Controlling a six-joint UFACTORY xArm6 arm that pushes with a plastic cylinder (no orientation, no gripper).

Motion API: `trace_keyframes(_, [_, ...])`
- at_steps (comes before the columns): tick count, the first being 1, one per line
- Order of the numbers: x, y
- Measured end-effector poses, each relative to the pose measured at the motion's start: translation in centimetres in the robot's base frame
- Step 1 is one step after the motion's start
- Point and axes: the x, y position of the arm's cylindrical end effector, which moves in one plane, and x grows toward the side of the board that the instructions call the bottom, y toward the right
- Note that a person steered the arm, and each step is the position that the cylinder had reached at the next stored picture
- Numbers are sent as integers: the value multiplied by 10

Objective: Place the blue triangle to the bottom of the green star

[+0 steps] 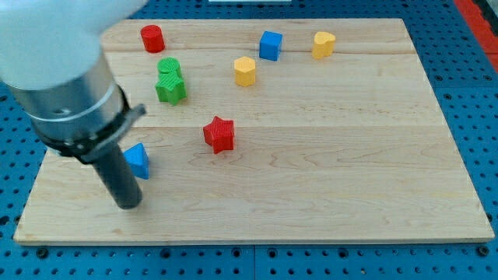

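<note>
The blue triangle (138, 160) lies near the board's left edge, below and left of the green star (171, 89). My tip (128, 205) rests on the board just below the blue triangle, slightly to its left, close to it or touching. The rod's upper part and the arm's grey body cover the board's top left area. The green star sits in the upper left part of the board, right under a green cylinder (169, 68).
A red cylinder (152, 37) is at the top left. A red star (219, 134) lies mid-board. A yellow hexagon (245, 71), a blue cube (270, 45) and a yellow heart (324, 44) lie along the top. The wooden board (350, 179) sits on a blue perforated table.
</note>
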Motion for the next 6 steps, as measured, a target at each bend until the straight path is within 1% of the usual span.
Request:
trace_keyframes(1, [-25, 0])
trace_keyframes(2, [-40, 4])
trace_keyframes(3, [-70, -5])
trace_keyframes(4, [-86, 29])
trace_keyframes(5, [-102, 37])
trace_keyframes(6, [-123, 30])
